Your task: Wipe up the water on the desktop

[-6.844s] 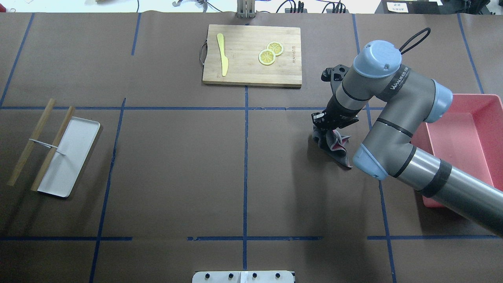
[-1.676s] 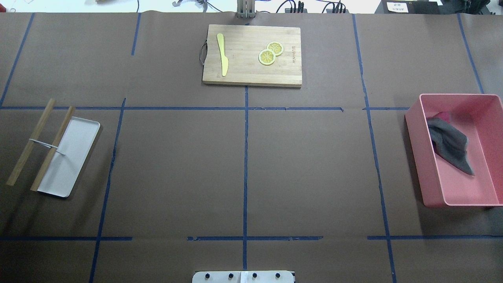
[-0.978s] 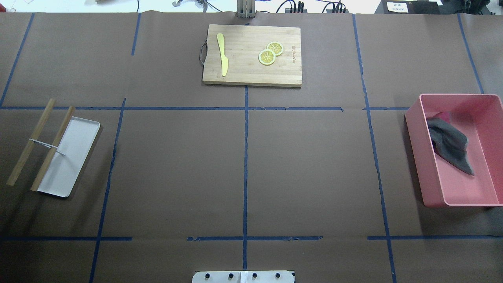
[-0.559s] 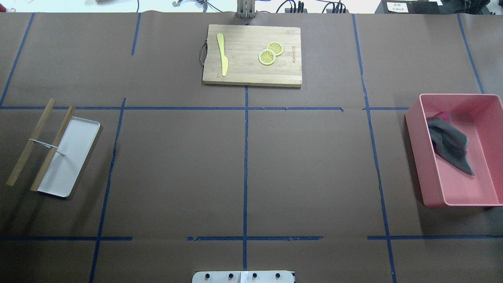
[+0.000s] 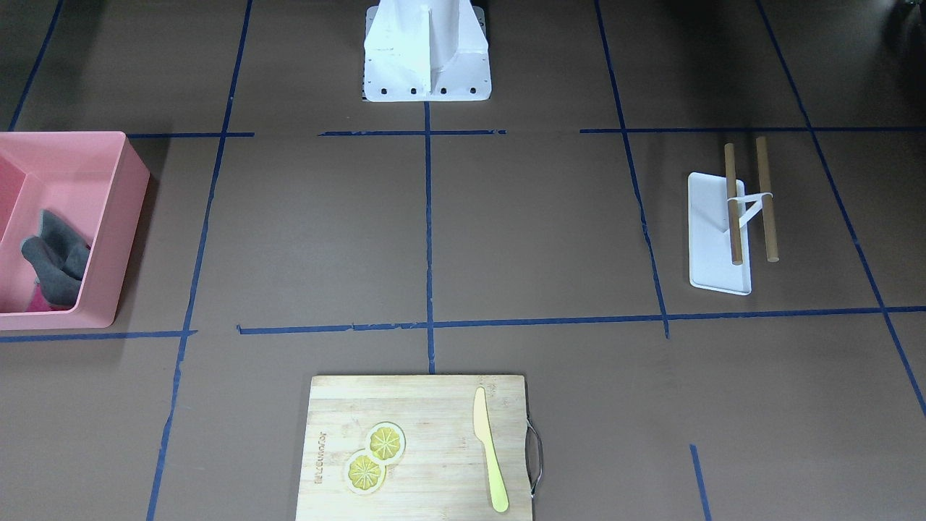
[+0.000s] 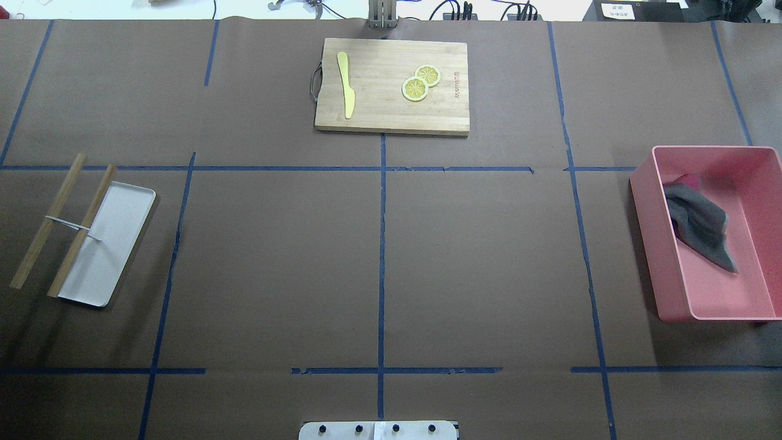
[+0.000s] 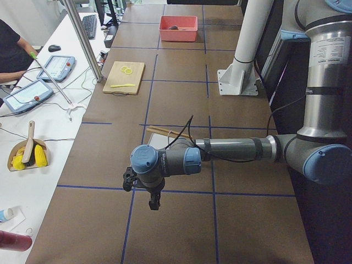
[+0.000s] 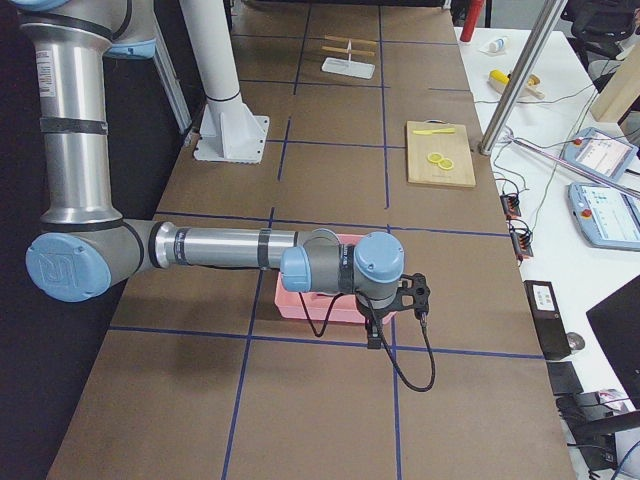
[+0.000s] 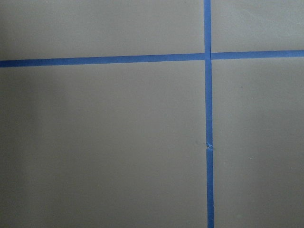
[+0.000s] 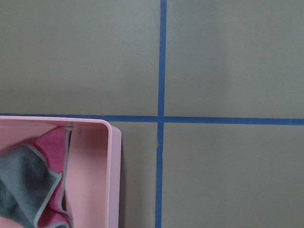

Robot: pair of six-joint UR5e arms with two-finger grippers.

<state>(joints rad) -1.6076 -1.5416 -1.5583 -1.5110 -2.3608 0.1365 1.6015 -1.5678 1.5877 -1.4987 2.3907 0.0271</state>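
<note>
Moved since 6.8 s back: gray-and-pink cloth (image 6: 699, 226), off the open counter (image 6: 275, 263) right of centre and into the pink bin (image 6: 646, 244). Right arm (image 8: 220, 247) gone from the overhead view. No change there over the last 1.7 s.

Cloth now crumpled against the bin wall on the centre side, gray outward, pink edge showing at the far end. Bin on the counter at the robot's right edge.

Seen only from the right-end camera, right tool (image 8: 372, 338): pointing down, above the counter just off a corner of the bin. Can't tell whether open or closed. Right wrist camera: bin corner with cloth inside, plus a blue tape (image 10: 161, 118) crossing.

Seen only from the left-end camera, left tool (image 7: 153, 205): left arm (image 7: 236, 149) stretched out low, tool pointing down near a tape crossing, well apart from the other items. Can't tell its state either. Left wrist camera: brown counter and a tape crossing.

Rest of counter: matte brown, taped into big rectangles. Bamboo cutting board (image 6: 379, 107) at far centre, carrying yellow knife (image 6: 346, 85) and two overlapping lemon slices (image 6: 415, 89). White tray (image 6: 116, 250) at the robot's left; two wooden rods (image 6: 93, 211) joined by a white band, both held up above the tray and counter.
</note>
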